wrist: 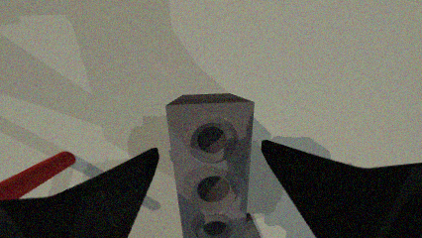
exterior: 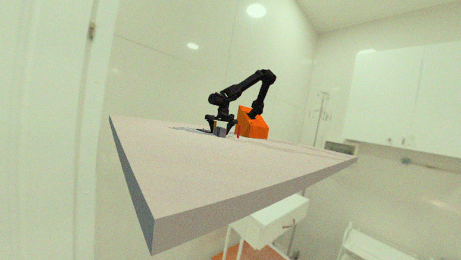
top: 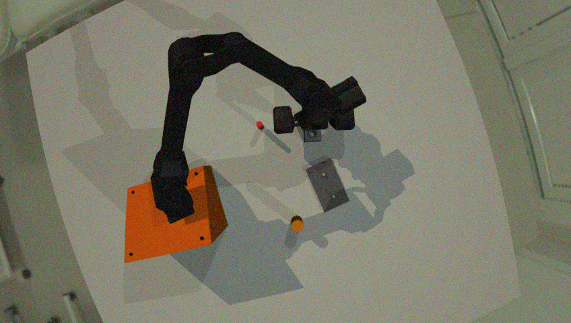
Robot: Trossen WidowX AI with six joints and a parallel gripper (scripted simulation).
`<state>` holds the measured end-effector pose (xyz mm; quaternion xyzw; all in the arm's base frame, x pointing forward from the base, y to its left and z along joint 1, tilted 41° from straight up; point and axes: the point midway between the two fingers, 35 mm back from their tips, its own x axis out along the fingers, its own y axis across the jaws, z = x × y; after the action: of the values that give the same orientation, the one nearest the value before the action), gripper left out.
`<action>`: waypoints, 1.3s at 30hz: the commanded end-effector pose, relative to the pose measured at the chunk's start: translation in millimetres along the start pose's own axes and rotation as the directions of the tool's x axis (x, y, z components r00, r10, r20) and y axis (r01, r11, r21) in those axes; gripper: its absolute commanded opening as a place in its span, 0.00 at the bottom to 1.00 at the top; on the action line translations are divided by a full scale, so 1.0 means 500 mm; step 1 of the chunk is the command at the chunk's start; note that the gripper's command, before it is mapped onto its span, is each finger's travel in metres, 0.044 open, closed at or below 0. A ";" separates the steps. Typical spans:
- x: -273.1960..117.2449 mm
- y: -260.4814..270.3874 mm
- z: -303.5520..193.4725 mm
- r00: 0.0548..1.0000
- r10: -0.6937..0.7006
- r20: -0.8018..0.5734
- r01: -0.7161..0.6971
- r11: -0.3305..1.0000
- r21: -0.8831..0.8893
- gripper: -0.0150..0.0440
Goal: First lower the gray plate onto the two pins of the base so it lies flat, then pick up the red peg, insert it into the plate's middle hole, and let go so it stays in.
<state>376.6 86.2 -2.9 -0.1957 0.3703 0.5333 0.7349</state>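
- Wrist view, nearest me: the gripper (wrist: pixel 210 164) has its fingers spread wide apart, holding nothing, one on each side of the gray plate (wrist: pixel 210 149).
- I see the plate standing on the table (wrist: pixel 322 64) between the tips, touching neither, three holes facing me.
- The red peg (wrist: pixel 35 174) shows at the left.
- Only the top view gives me the base (top: pixel 327 184), its two pins, and an orange peg (top: pixel 296 225), both apart from the plate.
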 end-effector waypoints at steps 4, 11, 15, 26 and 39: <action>0.008 0.005 -0.006 1.000 0.004 -0.005 -0.004 1.000 0.012 0.78; 0.008 0.005 -0.006 1.000 0.004 -0.005 -0.004 1.000 0.012 0.47; 0.008 0.005 -0.006 1.000 0.004 -0.005 -0.004 1.000 0.012 0.42; -0.001 0.003 -0.007 1.000 0.003 -0.006 -0.003 1.000 0.012 0.25; -0.081 -0.007 -0.014 1.000 0.001 -0.014 -0.001 1.000 0.011 0.25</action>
<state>368.6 62.4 11.8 -0.1895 0.3839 0.5315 0.7309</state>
